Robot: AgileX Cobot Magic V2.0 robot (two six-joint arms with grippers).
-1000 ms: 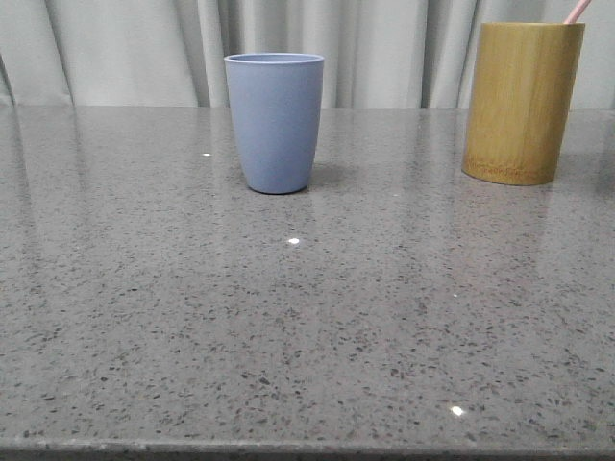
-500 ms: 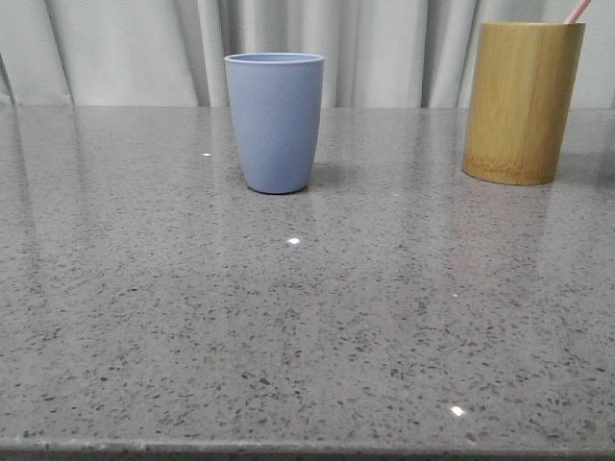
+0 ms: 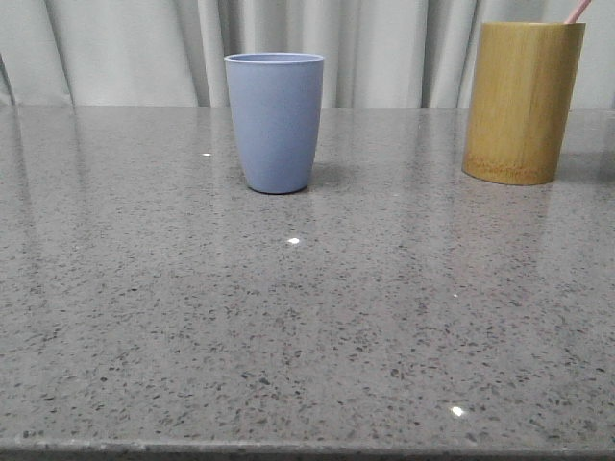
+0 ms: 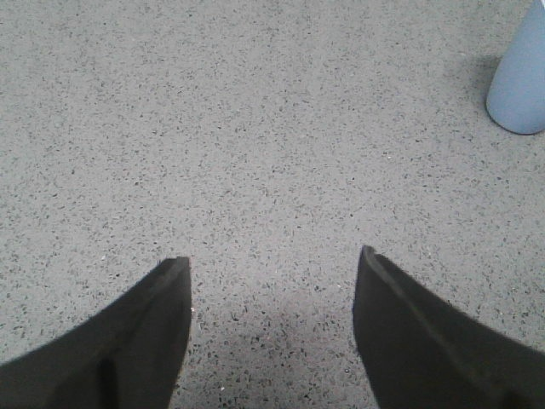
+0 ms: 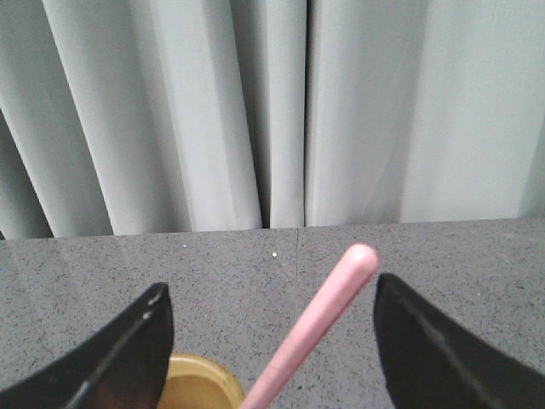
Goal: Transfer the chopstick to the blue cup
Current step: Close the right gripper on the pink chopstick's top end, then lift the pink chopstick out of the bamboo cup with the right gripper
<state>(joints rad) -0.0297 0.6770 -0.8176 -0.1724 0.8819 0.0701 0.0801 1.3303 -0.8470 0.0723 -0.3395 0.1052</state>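
The blue cup point(image 3: 275, 120) stands upright on the grey table, left of centre in the front view; its base also shows in the left wrist view point(image 4: 519, 81). The pink chopstick point(image 3: 578, 11) leans out of the bamboo holder point(image 3: 521, 101) at the far right. In the right wrist view the chopstick point(image 5: 311, 328) rises between my right gripper's point(image 5: 271, 288) open jaws, closer to one finger and touching neither. The holder's rim point(image 5: 200, 383) shows below. My left gripper point(image 4: 272, 256) is open and empty over bare table, apart from the cup. Neither gripper shows in the front view.
Grey speckled stone table point(image 3: 307, 317) with its front edge at the bottom of the front view. Pale curtains point(image 3: 144, 48) hang behind the table's far edge.
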